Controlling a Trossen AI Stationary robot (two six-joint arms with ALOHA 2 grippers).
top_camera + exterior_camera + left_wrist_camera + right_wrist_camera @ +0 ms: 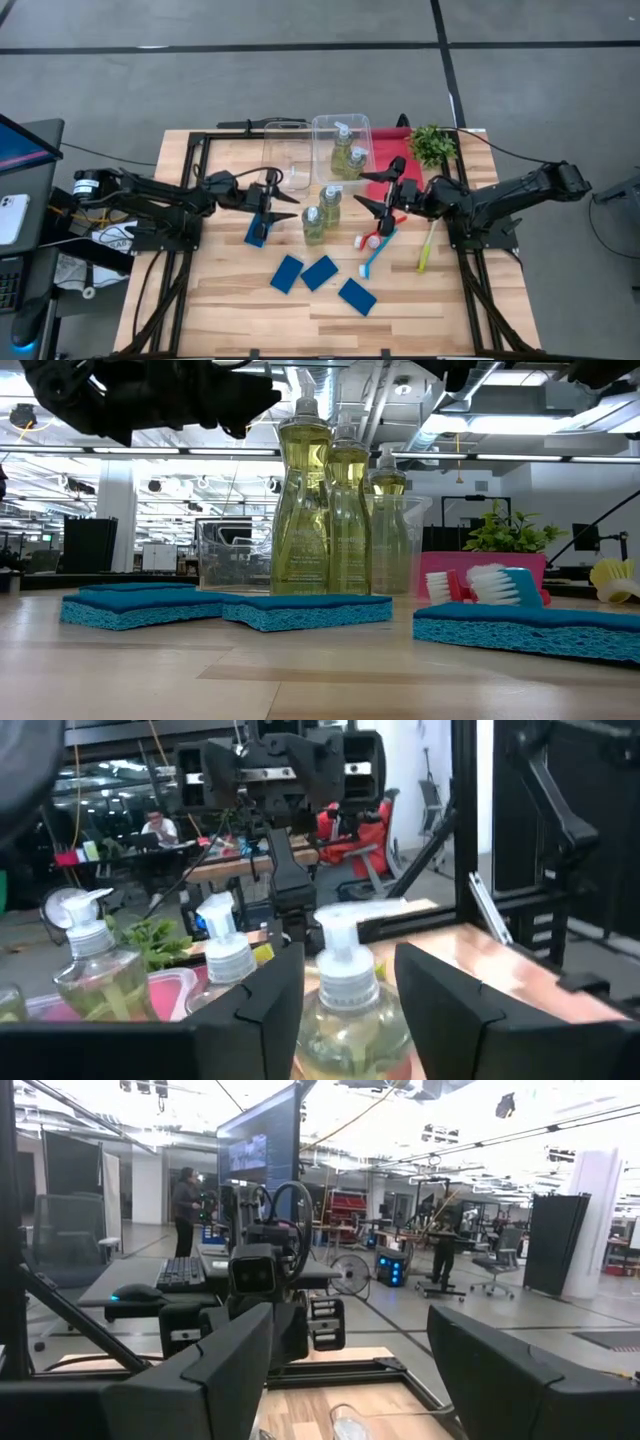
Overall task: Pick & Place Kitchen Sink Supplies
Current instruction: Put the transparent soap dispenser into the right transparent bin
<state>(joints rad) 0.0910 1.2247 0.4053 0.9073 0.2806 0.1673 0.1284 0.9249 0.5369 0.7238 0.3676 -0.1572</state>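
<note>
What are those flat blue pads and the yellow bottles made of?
The blue pads look like soft cellulose sponge: matte, with a rough, pitted edge. The bottles seem clear glossy plastic, since the yellow-green liquid shows through; their pump tops look like white plastic.

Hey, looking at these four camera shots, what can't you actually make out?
- Sponge at the left gripper: in the high view this blue sponge sits partly under the fingers; held or just released is unclear.
- Brush handles: in the low view only the bristle heads show; a sponge hides the rest.
- Bin contents: in the low view the front bottles block the clear bin.
- Right gripper: its wrist view looks over the table; nothing beneath shows.
</note>
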